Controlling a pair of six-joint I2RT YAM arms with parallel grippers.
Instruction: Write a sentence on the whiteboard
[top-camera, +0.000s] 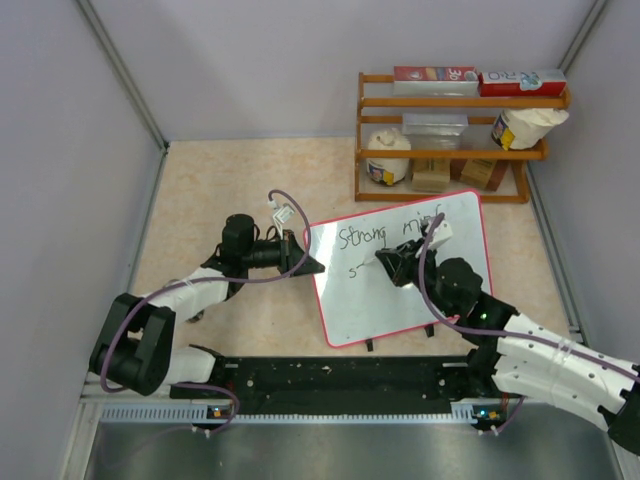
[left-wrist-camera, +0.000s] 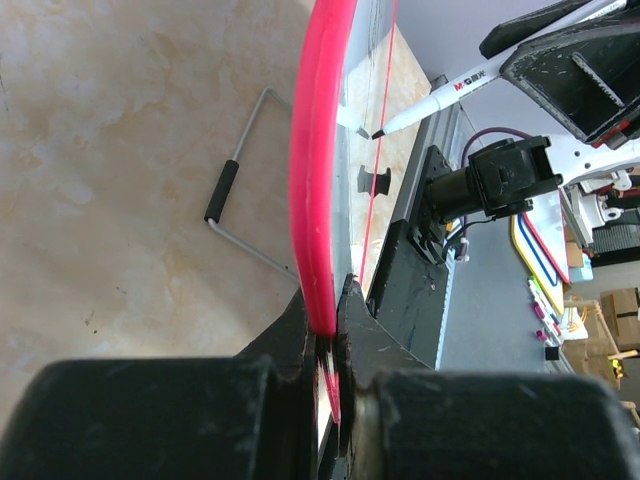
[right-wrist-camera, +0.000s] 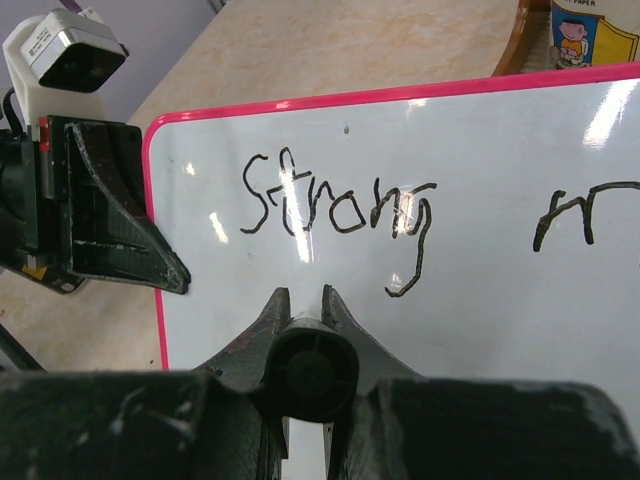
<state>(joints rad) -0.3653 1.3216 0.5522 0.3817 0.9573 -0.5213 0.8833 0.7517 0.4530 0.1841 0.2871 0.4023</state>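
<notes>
Whiteboard (top-camera: 390, 305), one, red-framed, stands tilted mid-table (top-camera: 230, 190). Left gripper (top-camera: 312, 262) is clamped on its left edge. Right gripper (top-camera: 392, 265) clasps one marker (left-wrist-camera: 450, 90), its tip close to the board's face. One sentence (right-wrist-camera: 340, 210) shows "Strong", a second word partly hidden, and one small mark below.

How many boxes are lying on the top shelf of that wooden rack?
2, both atop the wooden rack: the left box left of centre, the right box at its right end. None seems hidden.
</notes>
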